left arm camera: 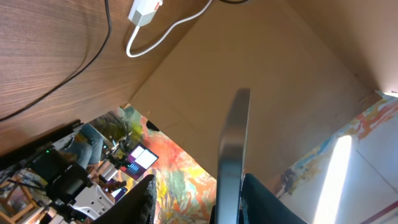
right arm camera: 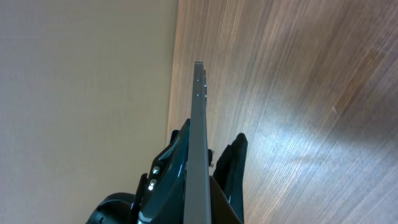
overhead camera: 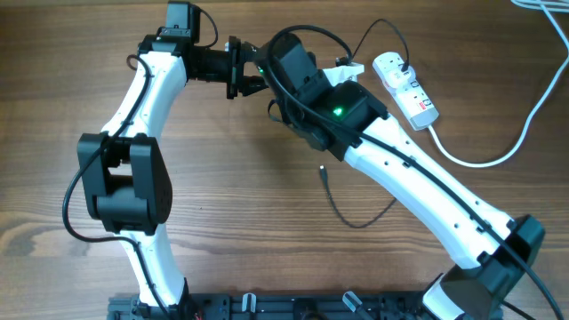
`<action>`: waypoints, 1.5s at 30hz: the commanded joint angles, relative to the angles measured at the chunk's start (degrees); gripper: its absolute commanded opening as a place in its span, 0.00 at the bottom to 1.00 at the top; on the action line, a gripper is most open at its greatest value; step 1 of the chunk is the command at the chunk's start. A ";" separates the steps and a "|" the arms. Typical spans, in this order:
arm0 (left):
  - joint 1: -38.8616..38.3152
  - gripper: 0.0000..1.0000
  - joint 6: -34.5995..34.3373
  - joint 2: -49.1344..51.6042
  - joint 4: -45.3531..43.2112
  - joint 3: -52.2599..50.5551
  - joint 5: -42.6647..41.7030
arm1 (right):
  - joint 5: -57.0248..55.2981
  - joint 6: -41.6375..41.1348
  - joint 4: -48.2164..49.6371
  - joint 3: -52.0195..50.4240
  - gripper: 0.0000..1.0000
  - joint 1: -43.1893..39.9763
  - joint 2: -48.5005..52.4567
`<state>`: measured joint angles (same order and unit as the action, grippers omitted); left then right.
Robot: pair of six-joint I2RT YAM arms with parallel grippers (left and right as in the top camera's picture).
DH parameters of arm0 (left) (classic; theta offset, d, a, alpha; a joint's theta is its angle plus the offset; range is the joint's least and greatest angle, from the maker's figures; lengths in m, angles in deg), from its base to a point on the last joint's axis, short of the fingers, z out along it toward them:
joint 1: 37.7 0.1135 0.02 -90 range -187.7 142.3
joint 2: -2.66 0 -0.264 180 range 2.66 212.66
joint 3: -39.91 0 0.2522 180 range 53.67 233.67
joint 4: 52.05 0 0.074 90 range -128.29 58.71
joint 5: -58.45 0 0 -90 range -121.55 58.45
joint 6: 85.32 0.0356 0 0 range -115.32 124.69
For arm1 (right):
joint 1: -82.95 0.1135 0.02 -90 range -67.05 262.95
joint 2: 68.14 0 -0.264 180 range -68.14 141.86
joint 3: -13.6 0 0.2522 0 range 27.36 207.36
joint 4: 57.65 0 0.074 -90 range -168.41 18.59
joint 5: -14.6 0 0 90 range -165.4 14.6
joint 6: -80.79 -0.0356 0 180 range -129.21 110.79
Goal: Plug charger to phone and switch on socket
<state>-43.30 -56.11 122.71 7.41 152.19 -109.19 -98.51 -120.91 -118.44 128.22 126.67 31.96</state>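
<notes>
The phone [right arm camera: 198,99] shows edge-on in the right wrist view, clamped upright between the fingers of my right gripper [right arm camera: 211,134], above the table. In the left wrist view the phone [left arm camera: 235,137] stands between the fingers of my left gripper [left arm camera: 199,180], close against one finger with a wide gap to the other. Overhead, both grippers [overhead camera: 253,78] [overhead camera: 277,105] meet at the back centre and the arms hide the phone. The charger's connector tip [overhead camera: 324,173] lies loose on the table; its cable runs to the socket [overhead camera: 404,89].
The socket's thick white cord [overhead camera: 524,116] loops off to the right edge. The socket's end [left arm camera: 144,11] and the black cable [left arm camera: 93,50] show in the left wrist view. A black rail [overhead camera: 267,307] runs along the front edge.
</notes>
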 commanded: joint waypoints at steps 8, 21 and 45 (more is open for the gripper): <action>0.20 0.38 -0.11 -2.19 -0.09 0.07 -8.15 | 2.27 -6.95 -2.75 0.70 0.04 0.17 -1.75; 0.22 0.33 -0.09 -2.19 -0.09 0.07 -9.35 | 2.69 -6.97 -0.50 0.70 0.04 0.17 -1.75; 0.22 0.04 -0.09 -2.19 -0.11 0.07 -9.40 | 6.71 -5.70 -0.59 0.70 0.29 0.20 -1.73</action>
<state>-43.30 -56.26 122.65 7.47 152.17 -116.84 -93.25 -127.59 -118.90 128.22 126.70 31.78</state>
